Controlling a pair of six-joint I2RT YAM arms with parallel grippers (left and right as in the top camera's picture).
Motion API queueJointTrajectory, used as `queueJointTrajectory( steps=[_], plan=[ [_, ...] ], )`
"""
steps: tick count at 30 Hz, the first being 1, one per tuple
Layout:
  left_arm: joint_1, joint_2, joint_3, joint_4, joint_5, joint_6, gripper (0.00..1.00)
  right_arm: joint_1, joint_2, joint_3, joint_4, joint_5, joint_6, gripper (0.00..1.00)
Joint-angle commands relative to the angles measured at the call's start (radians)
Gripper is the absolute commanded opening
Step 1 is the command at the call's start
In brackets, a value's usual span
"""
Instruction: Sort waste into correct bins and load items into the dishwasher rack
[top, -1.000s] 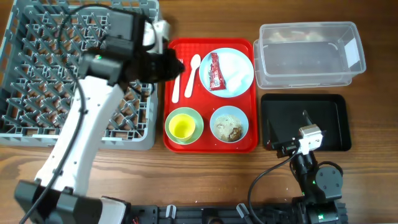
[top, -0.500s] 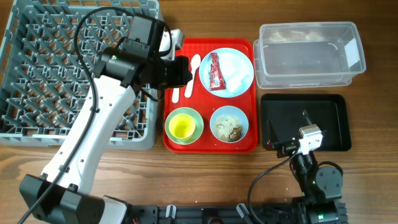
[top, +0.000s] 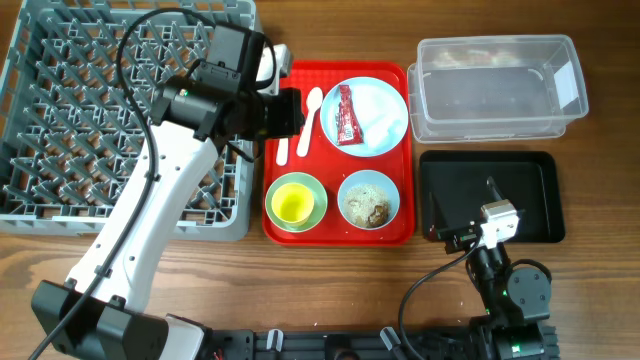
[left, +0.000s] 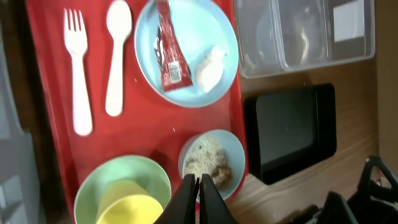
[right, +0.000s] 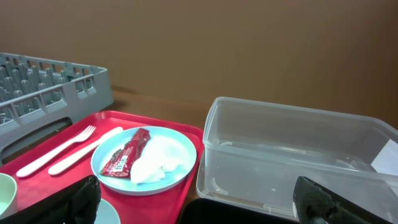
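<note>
The worktop (top: 600, 300) is brown wood, its grain running left to right. Four things lie directly on it. Seen from overhead, the grey dishwasher rack (top: 40, 218) fills the upper left. The flat red serving tray (top: 332, 165) sits just beside the rack's right wall. The clear tub (top: 500, 128) stands at the upper right, and the black tray (top: 460, 175) lies just below it, a narrow strip of wood showing between them.
</note>
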Motion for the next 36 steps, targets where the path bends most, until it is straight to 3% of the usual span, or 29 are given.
queueJointTrajectory(
  steps=[1, 20, 27, 33, 36],
  plan=[
    [0.000, -0.002, 0.011, 0.026, -0.045, 0.005, 0.04, -0.005, -0.002, -0.001, 0.005, -0.005, -0.005, 1.00],
    [0.000, -0.009, 0.011, 0.005, -0.053, 0.005, 0.04, -0.005, -0.002, -0.001, 0.005, -0.005, -0.005, 1.00],
    [0.000, -0.043, 0.011, -0.093, -0.061, 0.006, 0.04, -0.005, -0.002, -0.001, 0.005, -0.005, -0.005, 1.00],
    [0.001, -0.183, 0.011, -0.113, -0.225, -0.001, 0.04, -0.005, -0.002, -0.001, 0.022, -0.061, -0.002, 1.00],
    [0.000, -0.256, 0.011, -0.081, -0.304, -0.068, 0.04, -0.005, -0.002, -0.001, 0.047, -0.103, 0.053, 1.00]
  ],
)
